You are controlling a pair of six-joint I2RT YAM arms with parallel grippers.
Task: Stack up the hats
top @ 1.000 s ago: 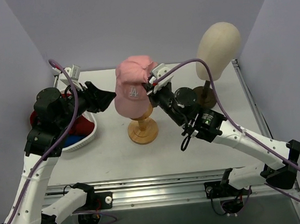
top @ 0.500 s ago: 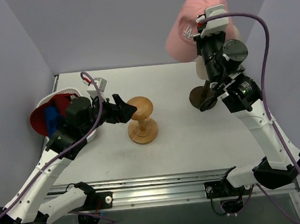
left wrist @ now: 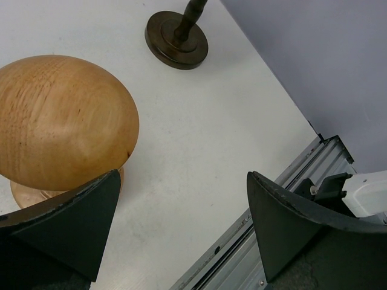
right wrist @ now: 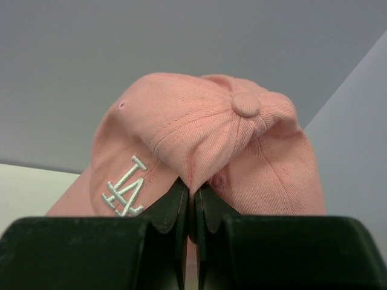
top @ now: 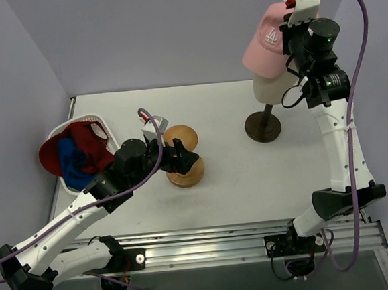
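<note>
The pink cap (top: 267,44) with its white LA logo sits tilted over the top of the cream mannequin head (top: 269,89), at about 1 o'clock on the counter (top: 250,181). The right jaws are clamped together on a fold of its crown just beside the top button (right wrist: 245,104) (the wrist view shows the fabric pinched between the two black fingers). The head's dark round base (top: 263,127) stands on the counter beneath it. Over at 9 o'clock the white mesh basket (top: 90,117) holds the other hats in a heap: a red cap (top: 47,156), a blue hat (top: 69,161) and a dark red hat (top: 89,138). Between basket and mannequin stands the wooden mushroom stand (top: 182,138); the left jaws are spread wide apart, holding nothing, low at its 6 o'clock side, one finger just beside its domed top
</note>
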